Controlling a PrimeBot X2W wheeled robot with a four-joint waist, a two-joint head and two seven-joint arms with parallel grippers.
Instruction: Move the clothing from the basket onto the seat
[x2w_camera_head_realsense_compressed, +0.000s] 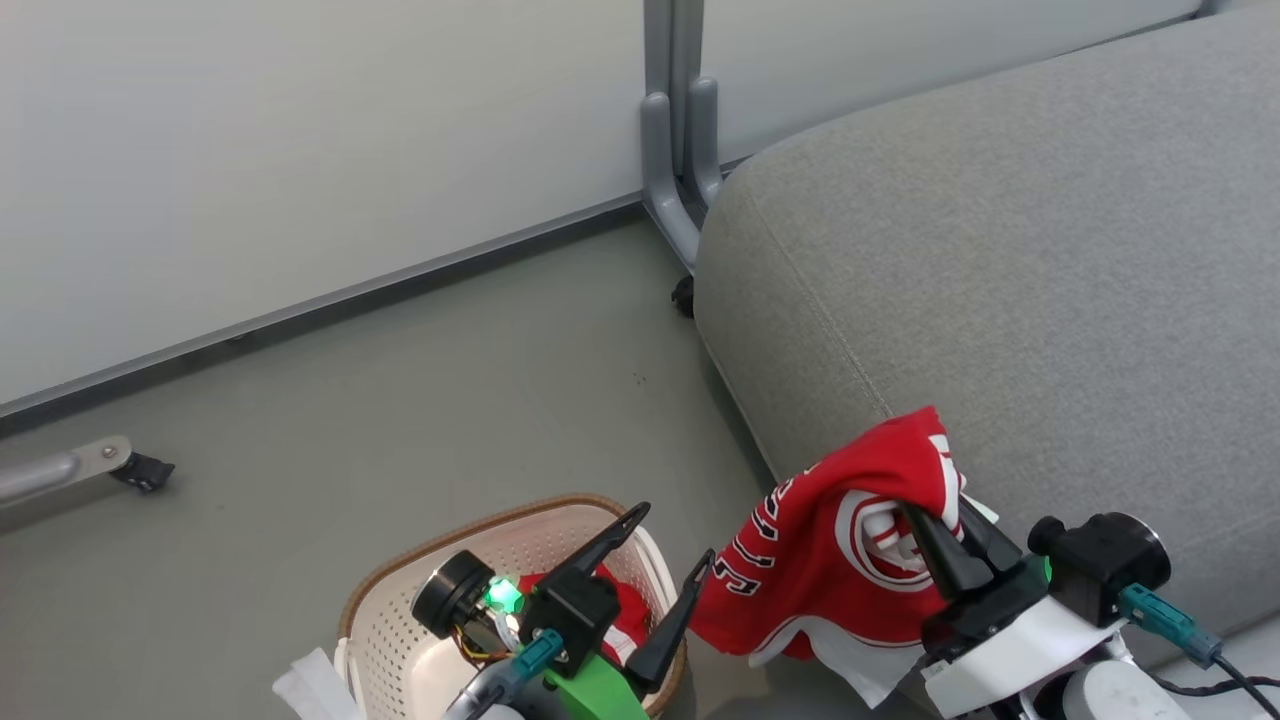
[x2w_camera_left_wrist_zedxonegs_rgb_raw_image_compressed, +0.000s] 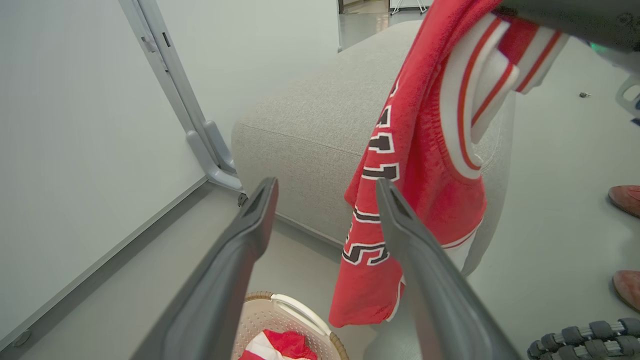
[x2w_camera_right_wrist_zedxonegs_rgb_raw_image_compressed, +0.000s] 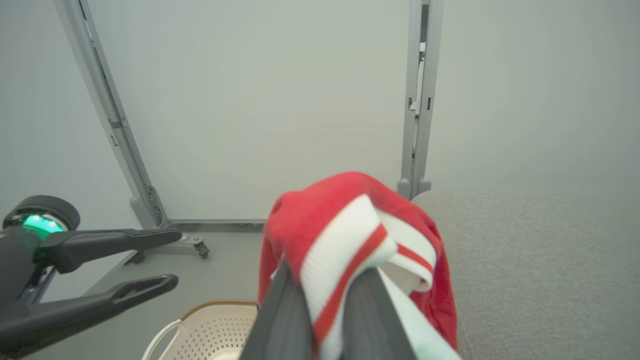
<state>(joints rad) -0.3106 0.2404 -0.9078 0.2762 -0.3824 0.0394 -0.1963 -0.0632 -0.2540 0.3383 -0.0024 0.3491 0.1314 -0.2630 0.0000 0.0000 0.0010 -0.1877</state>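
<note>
The red jersey (x2w_camera_head_realsense_compressed: 830, 560) with white trim and black-and-white lettering hangs bunched from my right gripper (x2w_camera_head_realsense_compressed: 940, 530), which is shut on its striped edge (x2w_camera_right_wrist_zedxonegs_rgb_raw_image_compressed: 340, 220). It dangles against the front corner of the grey seat (x2w_camera_head_realsense_compressed: 1000, 250), above the floor. The cream basket (x2w_camera_head_realsense_compressed: 400, 600) with a brown rim stands on the floor at lower left, and a second red and white garment (x2w_camera_left_wrist_zedxonegs_rgb_raw_image_compressed: 280, 345) lies inside it. My left gripper (x2w_camera_head_realsense_compressed: 675, 535) hovers open over the basket's right rim with nothing between its fingers, just left of the jersey (x2w_camera_left_wrist_zedxonegs_rgb_raw_image_compressed: 425, 165).
A white partition wall with a grey post and caster foot (x2w_camera_head_realsense_compressed: 680, 150) stands behind the seat's corner. Another caster leg (x2w_camera_head_realsense_compressed: 140, 470) reaches in over the floor at left. A person's two brown shoes (x2w_camera_left_wrist_zedxonegs_rgb_raw_image_compressed: 625, 197) stand on the floor beyond the jersey.
</note>
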